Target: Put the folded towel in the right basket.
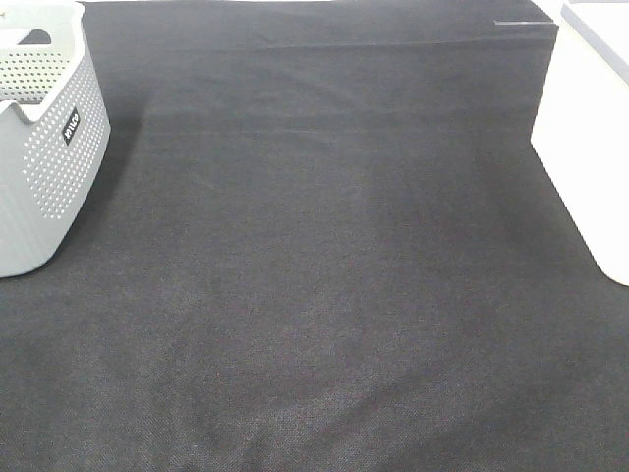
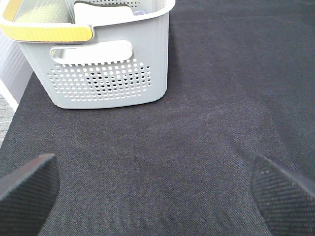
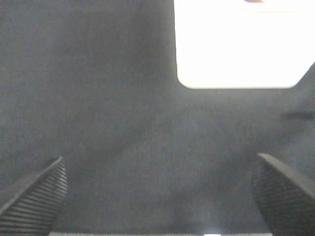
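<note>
The right basket (image 1: 590,147) is white and stands at the right edge of the black table; it also shows in the right wrist view (image 3: 241,44). A white folded item, possibly the towel (image 2: 106,12), lies inside the grey perforated basket (image 2: 108,73) at the table's left (image 1: 49,157). My left gripper (image 2: 156,194) is open and empty above the cloth, short of the grey basket. My right gripper (image 3: 160,194) is open and empty above the cloth, short of the white basket. Neither gripper shows in the exterior high view.
The grey basket has a yellow handle (image 2: 47,32) along its rim. A black cloth (image 1: 324,275) covers the table between the two baskets. The table's left edge shows in the left wrist view (image 2: 7,98).
</note>
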{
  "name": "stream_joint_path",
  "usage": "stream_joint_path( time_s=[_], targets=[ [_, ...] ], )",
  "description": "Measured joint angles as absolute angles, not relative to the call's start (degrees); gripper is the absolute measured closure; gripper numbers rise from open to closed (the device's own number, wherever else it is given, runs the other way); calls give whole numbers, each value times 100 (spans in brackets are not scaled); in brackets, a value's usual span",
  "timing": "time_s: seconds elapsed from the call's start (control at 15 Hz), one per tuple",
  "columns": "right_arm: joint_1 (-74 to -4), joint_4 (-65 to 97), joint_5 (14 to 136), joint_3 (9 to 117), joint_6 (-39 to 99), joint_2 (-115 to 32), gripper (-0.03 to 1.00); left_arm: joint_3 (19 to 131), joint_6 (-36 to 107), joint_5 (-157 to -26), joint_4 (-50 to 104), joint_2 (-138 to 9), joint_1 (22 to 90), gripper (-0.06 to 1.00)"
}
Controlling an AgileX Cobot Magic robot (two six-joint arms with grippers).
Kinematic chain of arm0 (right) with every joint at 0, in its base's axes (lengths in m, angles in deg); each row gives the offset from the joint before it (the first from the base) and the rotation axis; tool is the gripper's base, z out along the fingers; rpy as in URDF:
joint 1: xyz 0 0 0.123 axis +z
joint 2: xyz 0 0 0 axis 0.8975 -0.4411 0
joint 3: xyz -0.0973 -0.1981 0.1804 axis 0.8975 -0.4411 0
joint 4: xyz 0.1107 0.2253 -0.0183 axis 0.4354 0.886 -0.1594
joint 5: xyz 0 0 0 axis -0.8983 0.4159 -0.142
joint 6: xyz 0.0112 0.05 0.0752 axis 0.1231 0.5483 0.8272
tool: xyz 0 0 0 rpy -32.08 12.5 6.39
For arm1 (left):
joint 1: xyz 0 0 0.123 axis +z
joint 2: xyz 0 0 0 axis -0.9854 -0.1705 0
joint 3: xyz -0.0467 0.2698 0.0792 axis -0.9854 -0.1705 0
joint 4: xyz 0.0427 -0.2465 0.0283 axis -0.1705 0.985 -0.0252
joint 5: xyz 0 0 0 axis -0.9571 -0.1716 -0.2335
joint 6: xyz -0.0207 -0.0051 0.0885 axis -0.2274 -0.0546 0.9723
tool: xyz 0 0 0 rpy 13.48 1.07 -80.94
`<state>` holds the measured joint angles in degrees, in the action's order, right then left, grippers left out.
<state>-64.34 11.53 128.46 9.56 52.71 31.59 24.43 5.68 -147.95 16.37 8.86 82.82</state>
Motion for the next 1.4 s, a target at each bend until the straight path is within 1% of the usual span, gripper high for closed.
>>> stream_joint_path(
  time_s=[1.4],
  targets=[
    [-6434, 959, 12920, 876, 5128, 3165, 0, 2443, 568, -14795, 1637, 886, 8282, -5]
  ],
)
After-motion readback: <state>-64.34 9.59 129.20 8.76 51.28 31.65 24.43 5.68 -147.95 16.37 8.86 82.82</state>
